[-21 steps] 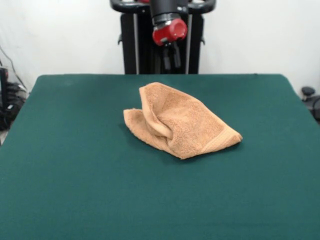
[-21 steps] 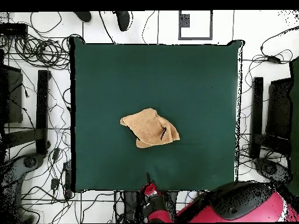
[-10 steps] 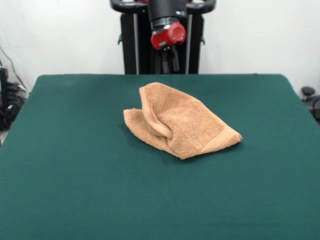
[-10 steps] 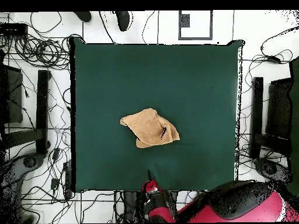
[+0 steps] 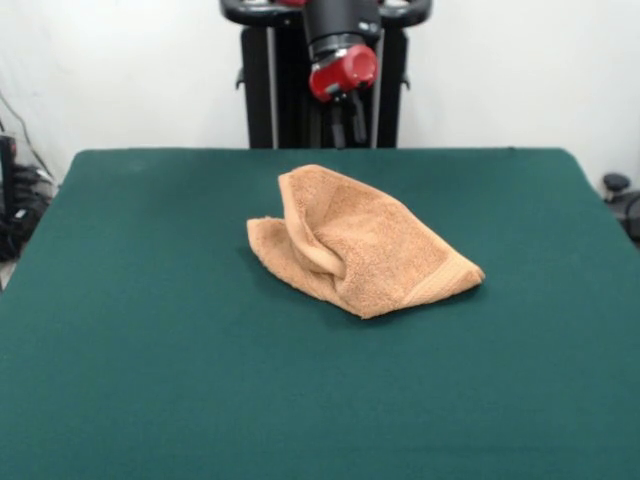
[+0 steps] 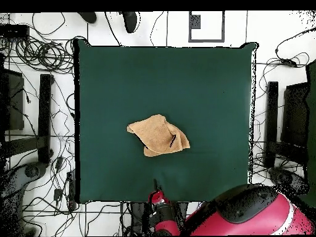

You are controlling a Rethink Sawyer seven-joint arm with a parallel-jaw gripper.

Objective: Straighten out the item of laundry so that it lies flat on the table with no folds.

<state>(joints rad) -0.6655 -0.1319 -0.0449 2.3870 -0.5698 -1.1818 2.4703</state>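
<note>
Green felt covers the table point(image 5: 150, 350), which fills most of the front view and runs off the lower edge and both lower corners of the frame, so its near edge is cut off there. In the overhead view the table point(image 6: 203, 86) shows whole, as a dark square in the middle of the frame.

Above it, at the top centre of the front view, the red and black arm point(image 5: 342, 40) comes down and is cut off by the top edge. In the overhead view the arm point(image 6: 253, 213) shows as a broad red and black mass at the lower right, partly cut by the bottom of the frame.

Near the middle of the front view, slightly right of centre, lies the towel point(image 5: 365, 250), orange-tan terry cloth in a crumpled heap with 1 deep fold on its left side and a woven band along its lower right hem. What lies under the folds is hidden. In the overhead view the towel point(image 6: 158, 136) sits a little below and left of the table's centre.

The hand point(image 5: 345, 118) hangs over the table's upper edge in the front view, apart from the towel. Its dark fingers merge with the black stand behind, so I cannot tell how wide they are.
</note>
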